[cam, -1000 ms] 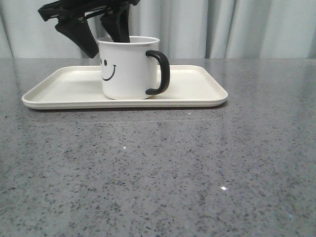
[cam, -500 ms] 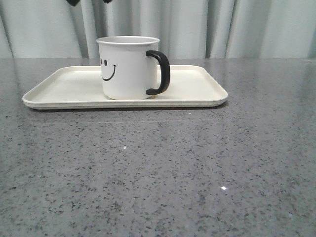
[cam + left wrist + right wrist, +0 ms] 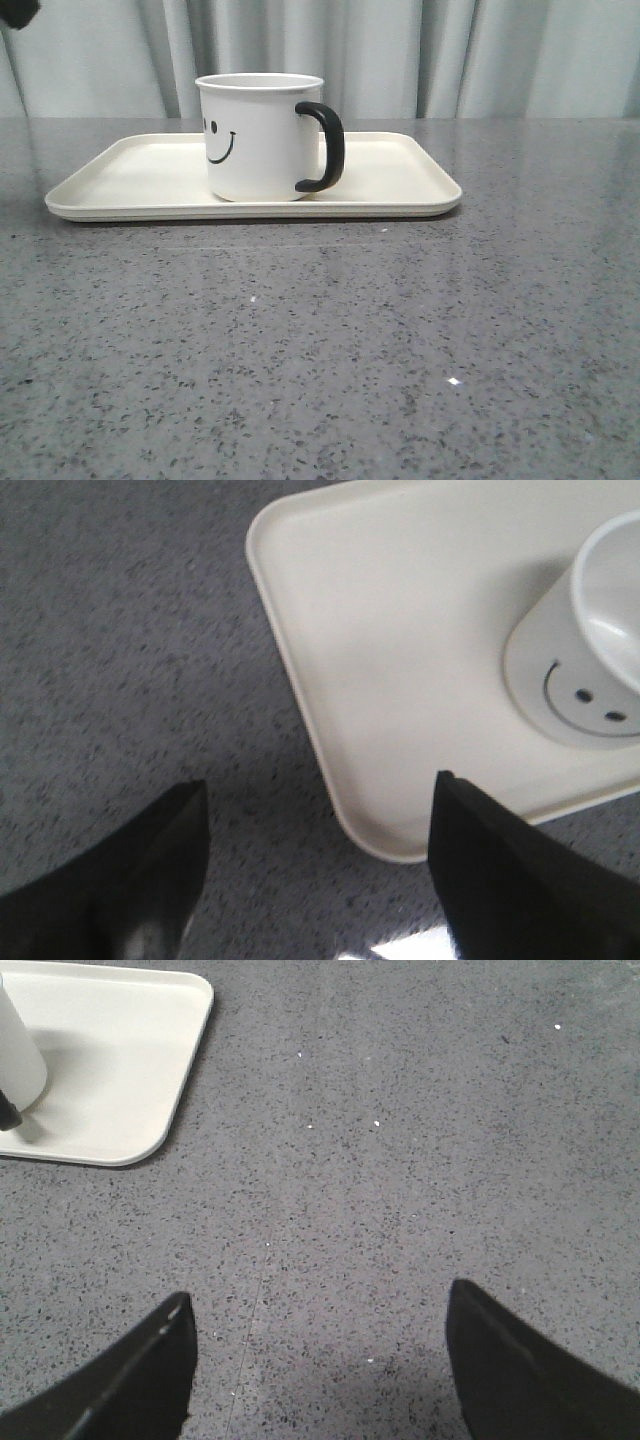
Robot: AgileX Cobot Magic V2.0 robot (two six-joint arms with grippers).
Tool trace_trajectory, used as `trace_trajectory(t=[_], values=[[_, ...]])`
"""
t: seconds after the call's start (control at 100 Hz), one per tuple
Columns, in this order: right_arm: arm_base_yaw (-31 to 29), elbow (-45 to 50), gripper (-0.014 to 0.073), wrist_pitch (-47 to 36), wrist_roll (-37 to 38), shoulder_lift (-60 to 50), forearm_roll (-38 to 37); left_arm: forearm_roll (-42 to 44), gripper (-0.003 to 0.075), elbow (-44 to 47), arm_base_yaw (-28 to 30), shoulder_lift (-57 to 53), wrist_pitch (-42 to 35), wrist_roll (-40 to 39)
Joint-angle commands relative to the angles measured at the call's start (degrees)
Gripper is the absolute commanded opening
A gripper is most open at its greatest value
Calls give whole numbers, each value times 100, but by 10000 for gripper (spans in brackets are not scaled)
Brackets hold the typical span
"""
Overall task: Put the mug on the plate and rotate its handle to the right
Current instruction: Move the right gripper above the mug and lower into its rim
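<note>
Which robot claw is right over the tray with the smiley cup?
The left gripper. Its open fingers hover over the corner of the plate near the mug; the right gripper hangs over bare table.

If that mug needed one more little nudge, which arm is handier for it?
Probably the left. Its open gripper hangs over the plate corner with the mug close by. The right gripper is open over bare table, farther off. The handle already points right, though.
</note>
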Motion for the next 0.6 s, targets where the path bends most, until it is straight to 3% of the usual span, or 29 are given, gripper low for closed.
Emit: trace_trajectory(t=[0.0,0.21,0.59], values=[[-22,-181,531,-433,8,76,-36,-29,463,430,223,-650,-497,7],[-22,-181,531,-433,8,76,-36,-29,463,1524,683,-1759,-604,112],[-22,-181,531,-610,8,76,-23,-51,463,2548,723,-3189,-753,112]])
